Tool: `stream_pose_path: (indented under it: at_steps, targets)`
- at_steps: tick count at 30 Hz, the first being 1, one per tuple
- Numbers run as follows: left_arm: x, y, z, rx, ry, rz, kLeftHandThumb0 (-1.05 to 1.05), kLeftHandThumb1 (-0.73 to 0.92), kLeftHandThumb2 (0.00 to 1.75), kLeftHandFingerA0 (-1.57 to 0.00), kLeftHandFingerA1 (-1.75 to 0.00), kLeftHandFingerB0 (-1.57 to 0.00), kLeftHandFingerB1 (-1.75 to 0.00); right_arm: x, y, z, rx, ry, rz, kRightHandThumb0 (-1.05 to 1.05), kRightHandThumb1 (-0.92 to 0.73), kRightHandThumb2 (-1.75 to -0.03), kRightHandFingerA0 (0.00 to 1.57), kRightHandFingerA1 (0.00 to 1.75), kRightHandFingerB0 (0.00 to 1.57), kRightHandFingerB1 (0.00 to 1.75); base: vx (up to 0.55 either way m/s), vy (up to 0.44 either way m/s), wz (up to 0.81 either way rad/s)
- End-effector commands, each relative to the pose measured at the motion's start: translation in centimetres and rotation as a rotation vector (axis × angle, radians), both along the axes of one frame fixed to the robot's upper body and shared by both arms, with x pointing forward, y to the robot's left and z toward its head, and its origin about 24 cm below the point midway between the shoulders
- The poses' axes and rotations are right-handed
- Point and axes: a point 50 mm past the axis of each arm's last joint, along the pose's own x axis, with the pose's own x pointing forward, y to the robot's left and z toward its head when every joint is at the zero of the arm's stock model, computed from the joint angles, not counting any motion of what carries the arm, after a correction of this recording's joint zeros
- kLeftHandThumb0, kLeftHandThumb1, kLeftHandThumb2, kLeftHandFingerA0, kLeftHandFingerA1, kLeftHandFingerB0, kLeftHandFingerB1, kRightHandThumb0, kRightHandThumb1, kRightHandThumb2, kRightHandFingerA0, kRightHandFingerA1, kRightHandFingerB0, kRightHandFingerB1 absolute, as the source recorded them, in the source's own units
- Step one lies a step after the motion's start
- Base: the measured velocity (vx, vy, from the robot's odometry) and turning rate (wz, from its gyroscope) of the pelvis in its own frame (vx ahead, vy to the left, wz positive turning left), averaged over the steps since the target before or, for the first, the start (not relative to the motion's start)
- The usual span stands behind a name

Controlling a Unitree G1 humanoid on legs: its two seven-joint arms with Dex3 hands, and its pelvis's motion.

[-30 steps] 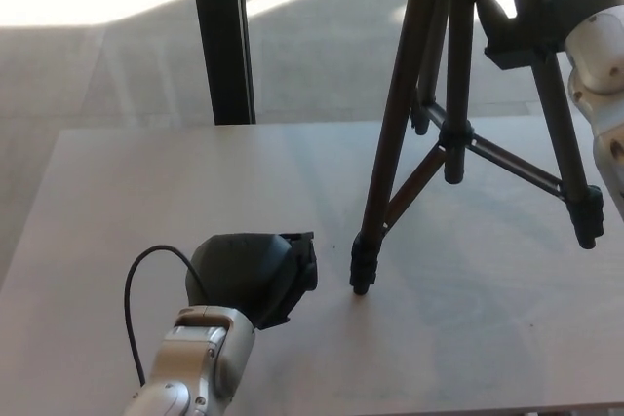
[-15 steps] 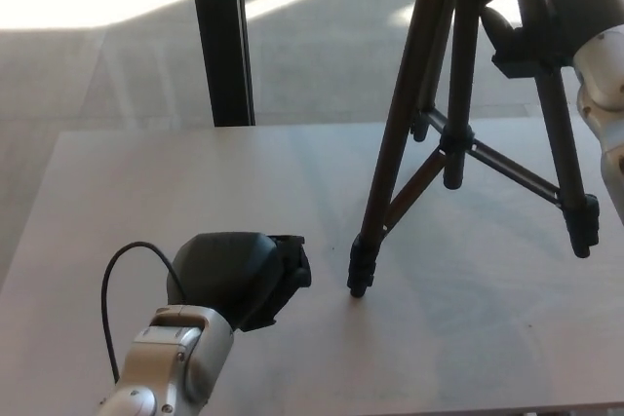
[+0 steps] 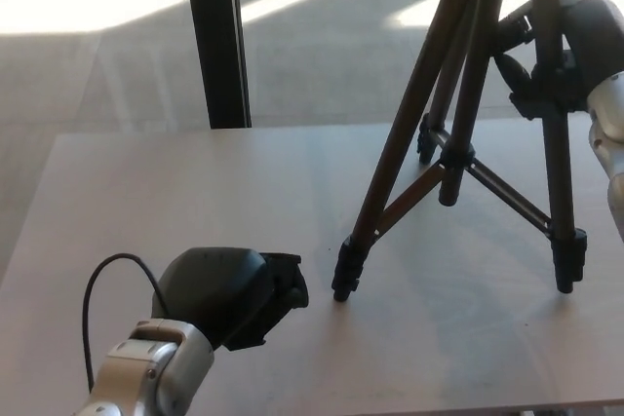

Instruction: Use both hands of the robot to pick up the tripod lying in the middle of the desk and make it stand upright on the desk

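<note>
Right robot hand (image 3: 570,51) sits at the upper right of the head view, its black fingers wrapped around the right-hand leg of the tripod (image 3: 458,148), high up on that leg; the white forearm runs down the picture's right edge. Left robot hand (image 3: 229,294) rests low over the worktop (image 3: 146,192) at the lower left, apart from the tripod, holding nothing. It shows mostly as a rounded black back with the fingers bunched at the front, so how far they are spread cannot be told. A thin black cable (image 3: 97,284) loops out from its wrist.

One tripod stands upright on the right half of the worktop with three legs spread. The near-left foot (image 3: 346,275) is planted close to the middle of the surface, just beside the left robot hand's fingertips but not touching them. The right foot (image 3: 568,265) is planted near the right edge. The third foot (image 3: 427,138) is at the back, near the far edge. Thin braces join the legs to the centre column.

Left and centre of the worktop are bare pale wood, with open room all the way to the far edge and the left edge. Beyond the far edge, one dark upright post (image 3: 216,36) rises from a sunlit floor (image 3: 97,26).
</note>
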Motion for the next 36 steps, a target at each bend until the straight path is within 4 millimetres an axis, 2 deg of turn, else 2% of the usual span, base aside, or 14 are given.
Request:
stream_pose_path:
  at_steps: [1, 7, 9, 11, 14, 15, 16, 17, 25, 26, 27, 30, 31, 36]
  targets:
    - [-0.2, 0.1, 0.2, 0.0, 0.016, -0.021, -0.31, 0.71, 0.69, -0.86, -1.63, -0.72, -0.9, -0.1, 0.1, -2.0, -0.032, 0.07, 0.041, -0.22, -0.59, -0.96, 0.88, 1.53, 0.84, 1.12, 0.0, 0.0, 0.0]
    - [-0.3, -0.1, 0.2, -0.01, 0.014, -0.023, -0.28, 0.69, 0.7, -0.85, -1.63, -0.74, -0.9, -0.1, 0.4, -1.9, 0.033, 0.08, 0.078, -0.31, -0.77, -0.63, 0.89, 1.24, 0.7, 0.51, 0.0, 0.0, 0.0]
    - [-0.3, -0.1, 0.1, 0.003, 0.015, -0.023, -0.29, 0.71, 0.69, -0.84, -1.62, -0.72, -0.92, -0.3, 0.8, -1.7, -0.025, 0.097, 0.085, -0.48, -0.74, -0.61, 0.85, 0.83, 0.4, 0.36, 0.0, 0.0, 0.0]
    - [-0.4, -0.1, -0.2, 0.003, 0.02, -0.022, -0.34, 0.54, 0.99, -1.11, -1.29, -0.76, -0.9, -0.5, 0.9, -1.6, -0.147, 0.181, 0.134, -0.93, -0.63, -0.97, 0.0, 0.17, 0.0, 0.05, 0.0, 0.0, 0.0]
    - [-0.5, 0.0, -0.3, 0.0, 0.018, -0.027, -0.34, 0.55, 0.99, -1.13, -1.31, -0.77, -0.9, -0.6, 0.9, -1.6, -0.253, 0.24, 0.138, -1.02, -0.63, -1.0, 0.0, 0.15, 0.0, 0.0, 0.0, 0.0, 0.0]
    - [-0.5, 0.0, -0.4, -0.008, 0.018, -0.025, -0.25, 0.68, 0.73, -0.89, -1.66, -0.73, -0.93, -0.5, 0.9, -1.6, -0.321, 0.299, 0.123, -1.05, -0.61, -0.81, 0.0, 0.0, 0.0, 0.0, 0.0, 0.0, 0.0]
    - [-0.5, 0.1, -0.4, -0.011, 0.024, -0.019, -0.32, 0.54, 1.0, -1.12, -1.29, -0.76, -0.89, -0.5, 0.9, -1.5, -0.349, 0.318, 0.121, -1.05, -0.71, -0.63, 0.0, 0.0, 0.0, 0.0, 0.0, 0.0, 0.0]
    - [-0.5, 0.1, -0.4, -0.01, 0.021, -0.02, -0.27, 0.68, 0.74, -0.89, -1.64, -0.73, -0.9, -0.5, 0.8, -1.5, -0.351, 0.33, 0.115, -1.05, -0.61, -1.0, 0.0, 0.32, 0.0, 0.0, 0.0, 0.0, 0.0]
    - [-0.8, 0.5, -0.8, -0.025, 0.01, -0.015, -0.28, 0.67, 0.69, -0.87, -1.61, -0.74, -0.83, -0.9, -0.4, -1.0, -0.321, 0.36, 0.122, -1.04, -0.59, -1.0, 0.0, 0.32, 0.0, 0.0, 0.0, 0.0, 0.0]
    - [-0.8, 0.5, -0.8, -0.03, 0.011, -0.014, -0.32, 0.51, 0.97, -1.14, -1.3, -0.77, -0.85, -1.0, -0.5, -0.9, -0.325, 0.359, 0.125, -1.05, -0.73, -0.62, 0.0, 0.0, 0.0, 0.0, 0.0, 0.0, 0.0]
    - [-0.8, 0.6, -0.7, -0.031, 0.015, -0.012, -0.28, 0.69, 0.7, -0.87, -1.63, -0.75, -0.82, -1.1, -0.7, -0.8, -0.336, 0.358, 0.126, -1.05, -0.62, -0.8, 0.0, 0.0, 0.0, 0.0, 0.0, 0.0, 0.0]
    - [-0.8, 0.6, -0.7, -0.026, 0.018, -0.01, -0.27, 0.68, 0.7, -0.88, -1.65, -0.75, -0.83, -1.3, -1.0, -0.7, -0.324, 0.353, 0.12, -1.05, -0.62, -0.79, 0.0, 0.0, 0.0, 0.0, 0.0, 0.0, 0.0]
    - [-0.8, 0.6, -0.7, -0.023, 0.02, -0.009, -0.34, 0.53, 0.98, -1.14, -1.31, -0.77, -0.86, -1.3, -1.2, -0.7, -0.326, 0.354, 0.116, -1.05, -0.63, -0.79, 0.0, 0.0, 0.0, 0.0, 0.0, 0.0, 0.0]
    - [-0.9, 0.6, -1.0, -0.01, 0.026, -0.015, -0.29, 0.67, 0.72, -0.86, -1.56, -0.75, -0.86, -1.7, -2.3, -1.2, -0.31, 0.369, 0.056, -1.05, -0.64, -0.8, 0.0, 0.0, 0.0, 0.0, 0.0, 0.0, 0.0]
